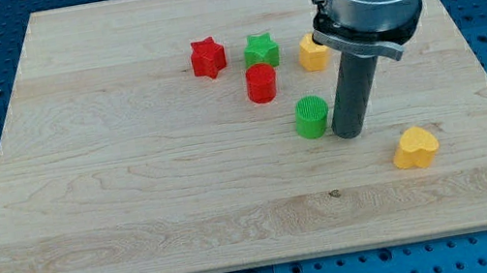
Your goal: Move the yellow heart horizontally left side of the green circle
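Currently my tip (350,133) sits just right of the green circle (312,116); no gripper fitted. Yellow heart (416,147) lies toward the table's (139,222) right edge. Risk: nudging the circle when repositioning.

So six blocks total on the counter (136,202). Two red: one star (208,58), one cylinder (261,84). Two green: one star (261,51), one circle (312,116). Two yellow: one heart (416,147), plus one half-hidden block (311,52), shape unclear.
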`<state>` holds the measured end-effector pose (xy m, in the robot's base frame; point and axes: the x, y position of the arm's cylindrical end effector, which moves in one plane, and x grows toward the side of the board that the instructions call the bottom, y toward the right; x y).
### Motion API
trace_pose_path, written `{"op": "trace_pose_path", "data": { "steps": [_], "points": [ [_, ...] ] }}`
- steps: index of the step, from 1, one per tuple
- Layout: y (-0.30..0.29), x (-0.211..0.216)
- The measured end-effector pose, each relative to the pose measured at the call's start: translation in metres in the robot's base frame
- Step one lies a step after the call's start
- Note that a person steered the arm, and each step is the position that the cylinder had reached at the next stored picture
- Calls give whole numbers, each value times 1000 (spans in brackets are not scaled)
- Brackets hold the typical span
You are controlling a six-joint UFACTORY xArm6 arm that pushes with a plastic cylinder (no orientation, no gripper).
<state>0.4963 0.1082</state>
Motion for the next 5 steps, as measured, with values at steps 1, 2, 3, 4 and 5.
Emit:
{"op": "trace_pose_path", "data": {
  "steps": [1, 2, 3, 4, 5],
  "points": [
    [-13, -6],
    [-34, -14],
    [-46, -14],
    [-47, -3],
    [-38, 11]
  ]
}}
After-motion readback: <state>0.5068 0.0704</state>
